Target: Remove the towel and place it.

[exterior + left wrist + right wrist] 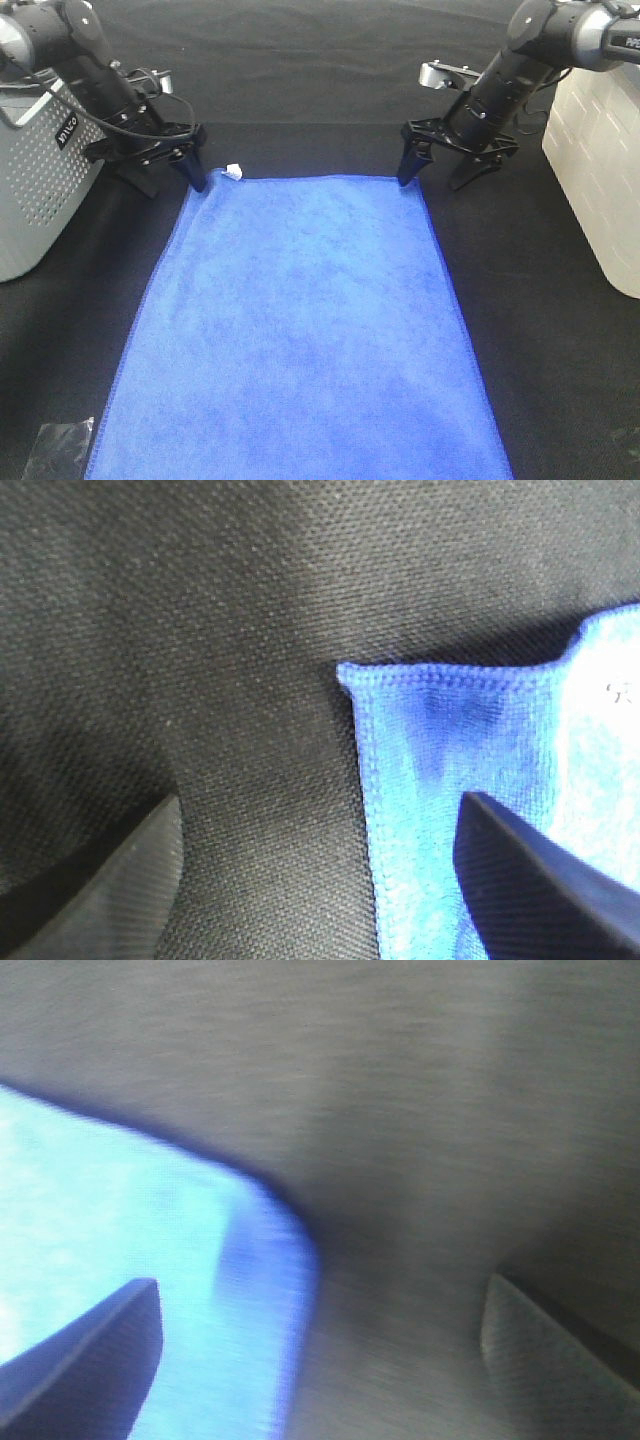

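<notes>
The royal-blue towel lies spread flat on the black table, its small white tag at the far left corner. My left gripper is open over that far left corner, one finger above the towel and one above bare cloth. My right gripper is open over the far right corner, one finger above the towel and one off it. Neither gripper holds anything.
A grey perforated basket stands at the left edge behind the left arm. A white bin stands at the right edge. A small clear plastic scrap lies near the towel's near left corner.
</notes>
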`<action>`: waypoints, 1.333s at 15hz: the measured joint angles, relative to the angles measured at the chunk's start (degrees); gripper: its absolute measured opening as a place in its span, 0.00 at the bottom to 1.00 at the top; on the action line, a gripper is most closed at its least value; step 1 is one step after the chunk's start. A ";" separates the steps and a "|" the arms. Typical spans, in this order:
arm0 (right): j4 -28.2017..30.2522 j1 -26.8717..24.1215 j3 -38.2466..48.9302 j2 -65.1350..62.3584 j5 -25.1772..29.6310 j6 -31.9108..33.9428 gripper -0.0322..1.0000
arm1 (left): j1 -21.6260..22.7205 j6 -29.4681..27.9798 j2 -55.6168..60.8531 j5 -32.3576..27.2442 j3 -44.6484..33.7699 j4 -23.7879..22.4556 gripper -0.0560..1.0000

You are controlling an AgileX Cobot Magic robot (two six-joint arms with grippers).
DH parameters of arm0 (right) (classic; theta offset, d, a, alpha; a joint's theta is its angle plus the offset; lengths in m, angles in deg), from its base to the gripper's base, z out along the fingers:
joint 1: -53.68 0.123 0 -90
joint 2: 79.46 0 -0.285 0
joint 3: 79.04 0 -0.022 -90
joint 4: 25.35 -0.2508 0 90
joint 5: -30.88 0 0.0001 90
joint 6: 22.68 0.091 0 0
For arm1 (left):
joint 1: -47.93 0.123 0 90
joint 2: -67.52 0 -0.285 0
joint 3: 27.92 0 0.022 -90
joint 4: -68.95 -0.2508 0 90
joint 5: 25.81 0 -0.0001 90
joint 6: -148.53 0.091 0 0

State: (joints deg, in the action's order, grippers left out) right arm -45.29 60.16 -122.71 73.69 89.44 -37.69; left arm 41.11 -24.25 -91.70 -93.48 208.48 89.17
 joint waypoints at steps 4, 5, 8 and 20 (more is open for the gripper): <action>0.00 1.78 0.00 0.11 -0.17 0.00 0.85 | -2.98 0.29 -0.29 2.58 0.00 3.04 0.74; 0.00 2.06 0.00 0.11 -0.17 0.06 0.85 | -3.32 0.40 -0.29 2.69 0.00 3.90 0.74; 0.00 2.92 0.00 0.11 -0.11 0.23 0.83 | -3.95 0.40 -0.46 3.09 0.00 5.79 0.74; 1.03 3.61 0.11 0.80 -0.57 0.34 0.10 | -4.35 2.81 -1.20 3.50 -0.29 4.93 0.10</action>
State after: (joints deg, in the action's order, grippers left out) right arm -44.26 63.77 -122.60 74.49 88.87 -37.35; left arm 36.76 -21.44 -92.90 -89.99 208.19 94.10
